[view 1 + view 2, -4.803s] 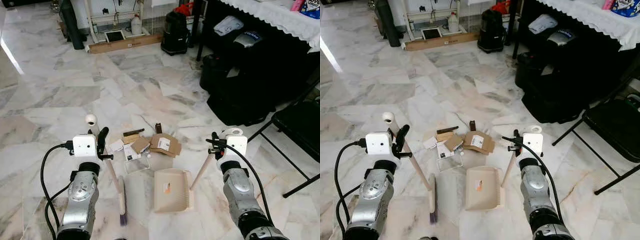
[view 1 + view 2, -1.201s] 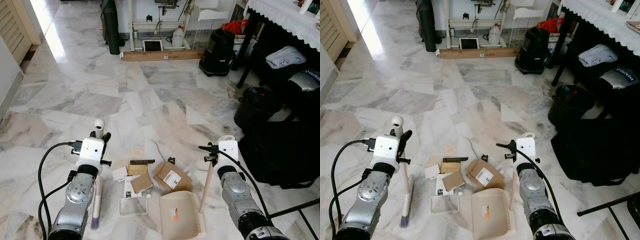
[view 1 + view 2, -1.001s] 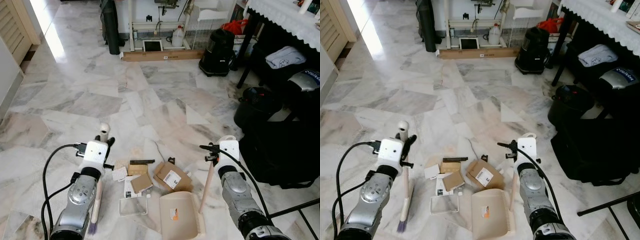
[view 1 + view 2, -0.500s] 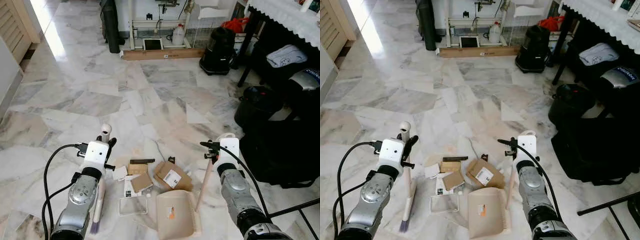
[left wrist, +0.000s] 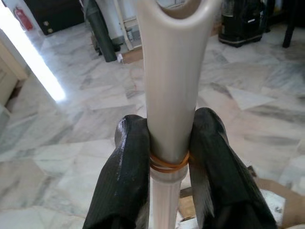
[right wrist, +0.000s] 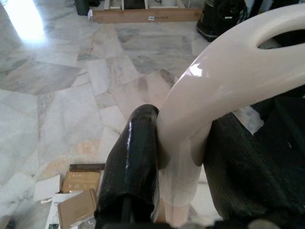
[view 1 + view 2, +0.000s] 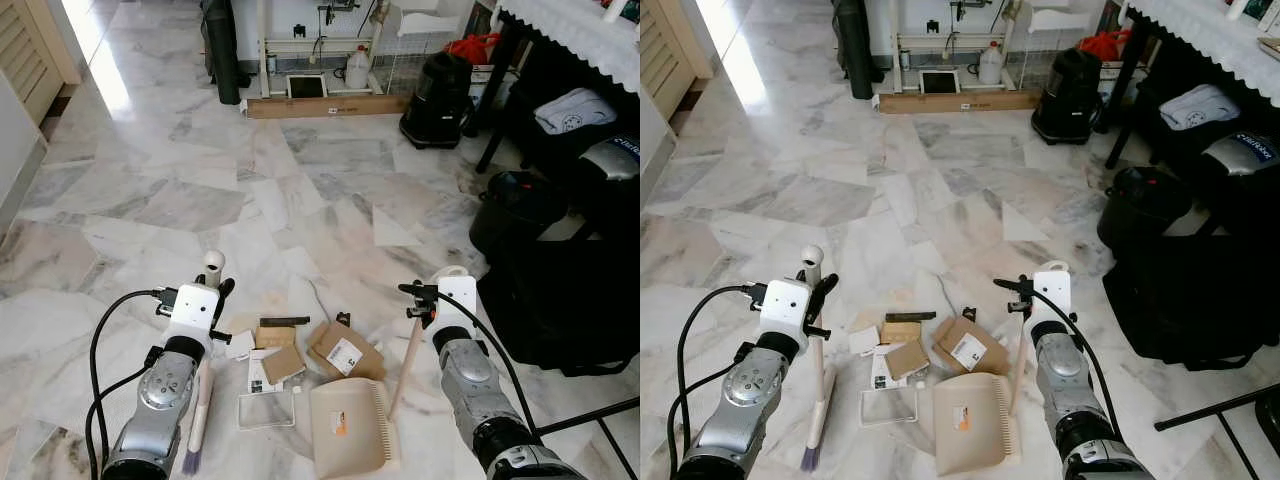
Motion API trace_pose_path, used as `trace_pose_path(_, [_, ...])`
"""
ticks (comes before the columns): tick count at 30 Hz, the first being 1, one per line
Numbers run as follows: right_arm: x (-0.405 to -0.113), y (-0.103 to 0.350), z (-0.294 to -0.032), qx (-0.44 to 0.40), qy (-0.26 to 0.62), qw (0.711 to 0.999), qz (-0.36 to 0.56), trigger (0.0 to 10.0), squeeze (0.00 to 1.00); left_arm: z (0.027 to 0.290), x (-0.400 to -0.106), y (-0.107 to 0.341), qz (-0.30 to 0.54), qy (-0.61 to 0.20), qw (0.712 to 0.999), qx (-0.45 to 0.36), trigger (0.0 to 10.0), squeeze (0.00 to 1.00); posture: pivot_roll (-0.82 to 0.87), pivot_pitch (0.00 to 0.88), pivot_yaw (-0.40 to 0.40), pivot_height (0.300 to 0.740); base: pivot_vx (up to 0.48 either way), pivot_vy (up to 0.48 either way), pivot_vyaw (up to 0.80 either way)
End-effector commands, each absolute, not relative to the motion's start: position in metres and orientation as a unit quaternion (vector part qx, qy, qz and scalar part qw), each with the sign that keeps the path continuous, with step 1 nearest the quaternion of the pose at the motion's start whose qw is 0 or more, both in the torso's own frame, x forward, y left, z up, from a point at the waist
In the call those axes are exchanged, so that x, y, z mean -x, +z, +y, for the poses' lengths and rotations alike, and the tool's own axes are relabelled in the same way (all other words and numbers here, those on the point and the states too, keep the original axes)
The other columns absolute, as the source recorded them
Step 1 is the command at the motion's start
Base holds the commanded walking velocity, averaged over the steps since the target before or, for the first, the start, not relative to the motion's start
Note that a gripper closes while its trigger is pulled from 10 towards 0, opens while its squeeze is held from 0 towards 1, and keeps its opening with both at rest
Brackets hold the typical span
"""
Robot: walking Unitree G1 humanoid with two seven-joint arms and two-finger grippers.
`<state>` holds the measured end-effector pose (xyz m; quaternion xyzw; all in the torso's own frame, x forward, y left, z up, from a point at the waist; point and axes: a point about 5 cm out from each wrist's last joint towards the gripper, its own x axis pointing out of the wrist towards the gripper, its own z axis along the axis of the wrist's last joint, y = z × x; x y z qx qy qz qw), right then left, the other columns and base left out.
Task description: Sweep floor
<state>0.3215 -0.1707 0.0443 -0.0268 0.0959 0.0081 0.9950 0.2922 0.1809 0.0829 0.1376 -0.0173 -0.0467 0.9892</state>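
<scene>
Broom [image 7: 199, 400] in left gripper [image 5: 167, 143], dustpan [image 7: 348, 428] in right gripper [image 6: 178, 148]

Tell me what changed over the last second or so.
The dustpan barely moved, its mouth still facing left, held by the right gripper. The broom edged closer to the scraps. Both grippers stayed clamped; the left gripper holds the broom handle.

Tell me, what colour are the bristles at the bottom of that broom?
Purple; the pale long-handled broom's bristles show best in the right eye view, low on the marble floor.
</scene>
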Motion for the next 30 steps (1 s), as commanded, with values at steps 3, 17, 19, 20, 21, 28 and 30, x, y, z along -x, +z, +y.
trace_pose_path(3, [-0.321, 0.04, -0.167, 0.026, 0.017, 0.993, 0.111, 10.0, 0.0, 0.177, -0.294, 0.087, -0.029, -0.056, 0.993, -0.103, 10.0, 0.0, 0.04, 0.104, -0.052, 0.74, 0.0, 0.0, 0.0])
trace_pose_path(17, [-0.319, 0.036, -0.165, 0.03, 0.024, 0.991, 0.124, 10.0, 0.0, 0.166, -0.293, 0.087, -0.014, -0.121, 0.992, -0.045, 10.0, 0.0, 0.04, 0.109, -0.054, 0.74, 0.0, 0.0, 0.0])
trace_pose_path(19, [-0.319, 0.036, -0.165, 0.03, 0.025, 0.991, 0.124, 10.0, 0.0, 0.164, -0.292, 0.087, -0.012, -0.132, 0.99, -0.037, 10.0, 0.0, 0.04, 0.109, -0.054, 0.74, 0.0, 0.0, 0.0])
trace_pose_path(20, [-0.319, 0.036, -0.165, 0.03, 0.025, 0.992, 0.124, 10.0, 0.0, 0.163, -0.292, 0.088, -0.013, -0.139, 0.99, -0.034, 10.0, 0.0, 0.04, 0.109, -0.054, 0.74, 0.0, 0.0, 0.0])
trace_pose_path(21, [-0.319, 0.036, -0.165, 0.03, 0.025, 0.992, 0.124, 10.0, 0.0, 0.162, -0.293, 0.09, -0.014, -0.146, 0.989, -0.026, 10.0, 0.0, 0.04, 0.111, -0.053, 0.74, 0.0, 0.0, 0.0])
trace_pose_path(28, [-0.319, 0.035, -0.163, 0.03, 0.027, 0.991, 0.125, 10.0, 0.0, 0.159, -0.298, 0.104, -0.031, -0.152, 0.988, 0.027, 10.0, 0.0, 0.04, 0.112, -0.053, 0.74, 0.0, 0.0, 0.0])
trace_pose_path(30, [-0.319, 0.035, -0.163, 0.03, 0.027, 0.991, 0.125, 10.0, 0.0, 0.158, -0.299, 0.108, -0.034, -0.157, 0.986, 0.053, 10.0, 0.0, 0.04, 0.112, -0.053, 0.74, 0.0, 0.0, 0.0])
